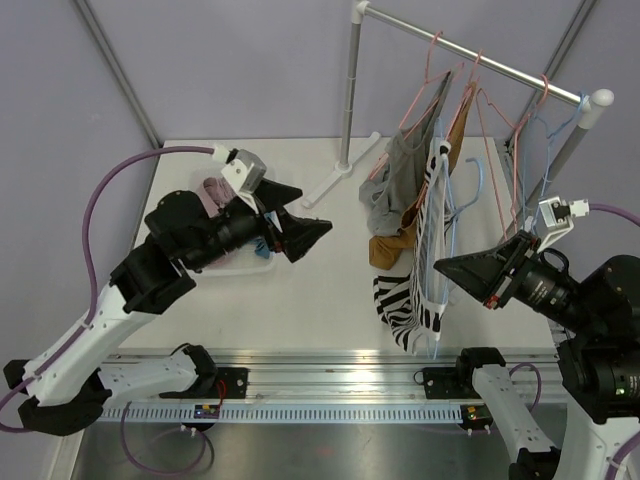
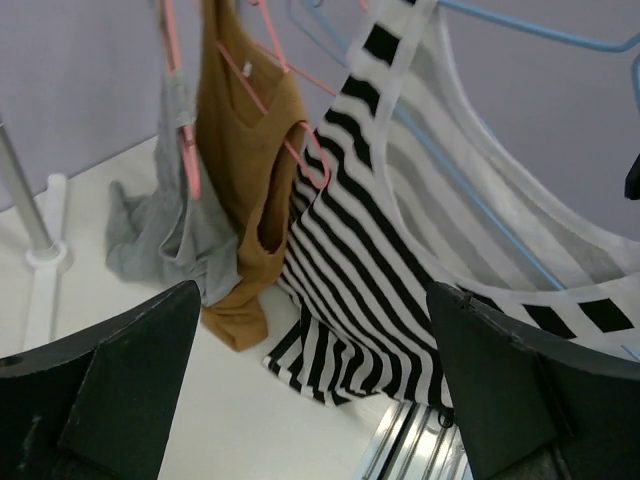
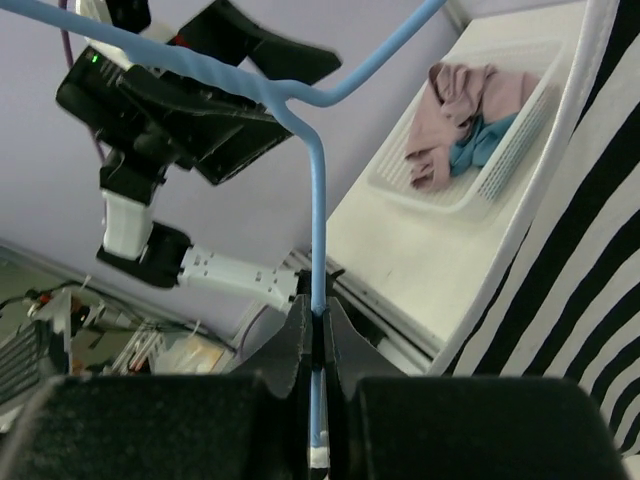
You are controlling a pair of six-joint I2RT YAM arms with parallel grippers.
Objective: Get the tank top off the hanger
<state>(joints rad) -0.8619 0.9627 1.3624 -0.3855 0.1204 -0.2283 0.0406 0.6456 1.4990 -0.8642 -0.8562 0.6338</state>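
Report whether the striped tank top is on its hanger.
On: the tank top drapes over the blue hanger, clamped by the right gripper.

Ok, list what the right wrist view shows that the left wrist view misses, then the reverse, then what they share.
Only the right wrist view: the right jaws shut on the blue hanger, the white basket holding pink and blue clothes, and the left arm.

Only the left wrist view: the brown tank top and grey garment on pink hangers, the rack post, and the left jaws wide open.

Both: the striped tank top, blue hanger wire, and the white table.
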